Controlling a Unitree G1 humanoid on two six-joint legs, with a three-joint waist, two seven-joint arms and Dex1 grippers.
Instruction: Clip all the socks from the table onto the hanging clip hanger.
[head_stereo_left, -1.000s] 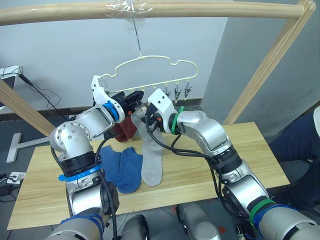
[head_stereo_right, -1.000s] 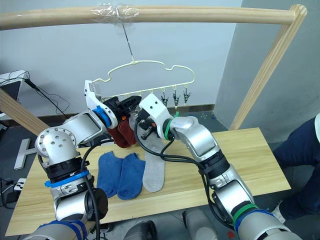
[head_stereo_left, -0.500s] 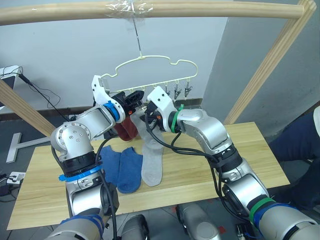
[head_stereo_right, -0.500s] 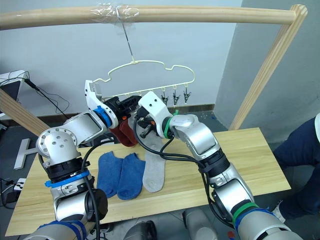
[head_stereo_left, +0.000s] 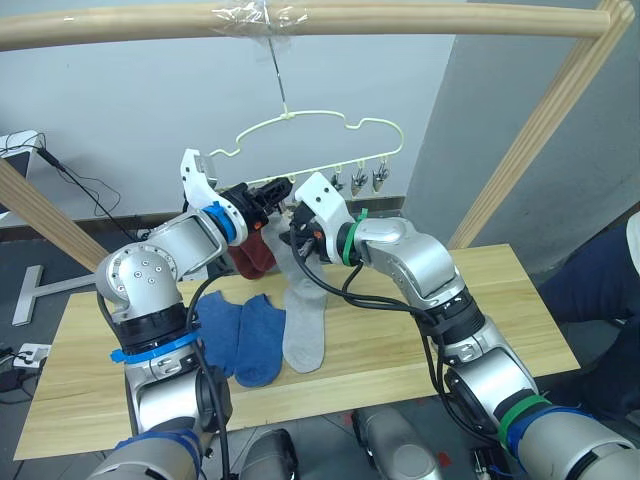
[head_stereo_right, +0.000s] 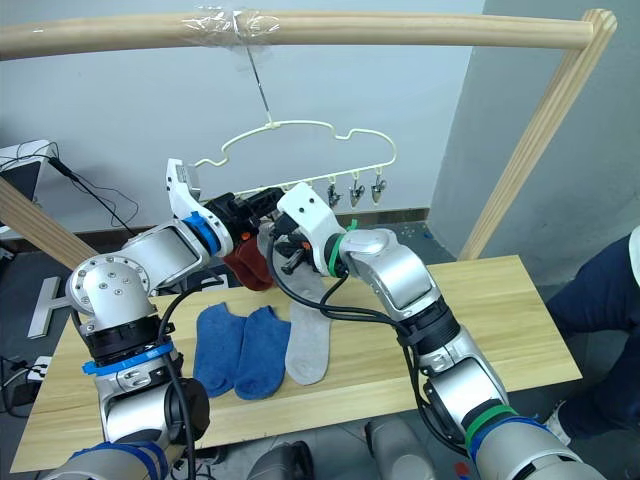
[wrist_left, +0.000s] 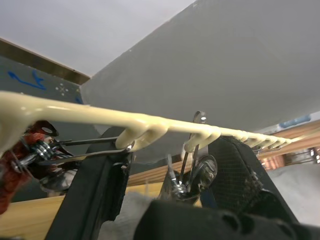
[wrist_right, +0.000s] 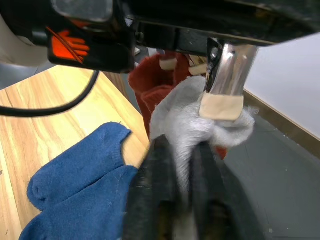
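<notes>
Pale grey walls back a frame of round wooden poles (head_stereo_left: 300, 20), and below it runs the long table of light wood planks (head_stereo_left: 420, 330). From the top pole hangs the thin pale-yellow wire clip hanger with a cloud-shaped outline (head_stereo_left: 330, 128), carrying a row of small grey metal clips (head_stereo_left: 358, 180).

Both grippers meet just under the hanger's lower bar. The right gripper (wrist_right: 182, 150) is pinched narrow on the cuff of a light grey knit sock (wrist_right: 190, 125), holding it while a clip right above its fingertips already grips the cuff; the sock hangs above the table (head_stereo_left: 302, 335). The left gripper (wrist_left: 170, 165) reaches in from the other side, its two black fingers (wrist_left: 240, 165) spread on either side of a metal clip (wrist_left: 192, 175), close against it; I cannot tell whether they press it. Just beyond the left gripper, two rust-red socks (head_stereo_left: 255, 255) already hang from clips. Below the left arm, two blue ankle socks (head_stereo_left: 245, 335) lie side by side on the table, touching each other, with a second grey sock just beside them.

Compared with a second ago, the hanger's free end with its empty clips sits higher and the hanger is tilted more; the grippers have kept almost the same place.
</notes>
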